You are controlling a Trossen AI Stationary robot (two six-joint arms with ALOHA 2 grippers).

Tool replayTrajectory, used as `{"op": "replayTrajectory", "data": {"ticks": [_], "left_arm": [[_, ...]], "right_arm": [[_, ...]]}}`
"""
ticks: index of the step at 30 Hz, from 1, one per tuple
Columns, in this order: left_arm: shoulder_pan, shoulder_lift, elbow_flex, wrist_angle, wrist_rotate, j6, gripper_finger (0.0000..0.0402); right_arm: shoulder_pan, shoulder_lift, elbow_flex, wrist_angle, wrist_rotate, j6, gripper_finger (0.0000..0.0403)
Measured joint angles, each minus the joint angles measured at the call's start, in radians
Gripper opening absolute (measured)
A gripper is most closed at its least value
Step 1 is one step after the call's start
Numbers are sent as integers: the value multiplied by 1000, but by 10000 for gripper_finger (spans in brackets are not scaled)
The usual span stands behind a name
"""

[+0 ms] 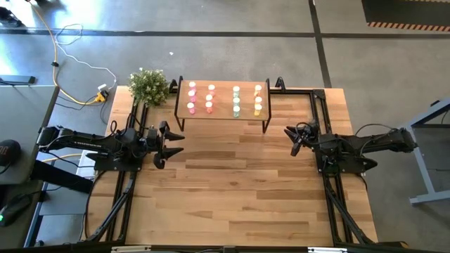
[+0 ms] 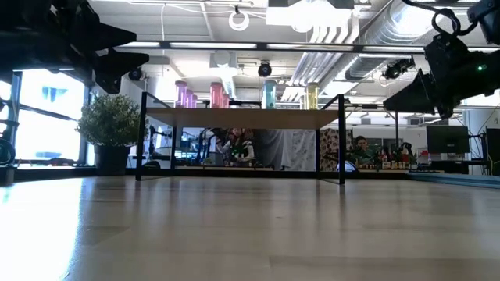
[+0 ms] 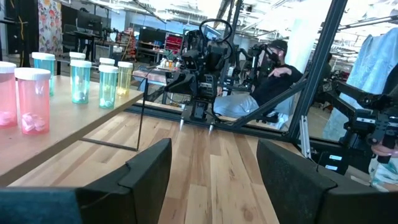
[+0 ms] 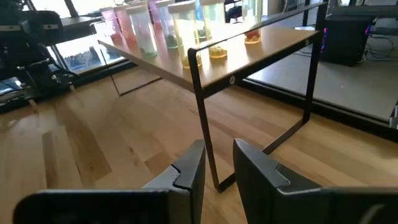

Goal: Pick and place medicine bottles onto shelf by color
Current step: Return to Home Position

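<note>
Potted plant [image 1: 148, 86], seated person [image 3: 277, 82]

Grey floor [image 1: 232, 17], bright window [image 2: 47, 133], ceiling ducts [image 2: 344, 31]; possibly workbenches [image 2: 383, 165] behind.

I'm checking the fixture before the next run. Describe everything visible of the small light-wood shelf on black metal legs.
The shelf is a rectangular light-wood board on thin black metal legs, standing level at the table's far edge beside a potted plant. Pale-capped medicine bottles stand upright on it in four colour columns: pink, red-orange, pale green, yellow. The left gripper and right gripper hang clear.
</note>
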Motion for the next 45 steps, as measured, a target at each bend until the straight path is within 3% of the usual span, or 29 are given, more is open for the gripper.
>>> {"op": "replayTrajectory", "data": {"ticks": [9,17,45], "left_arm": [[0,0,0,0,0,0,227],[0,0,0,0,0,0,227],[0,0,0,0,-4,0,227]], "right_arm": [[0,-77,-23,13,-38,-46,73],[0,-231,-23,12,-66,-142,73],[0,-219,-17,-14,-62,-153,73]]}}
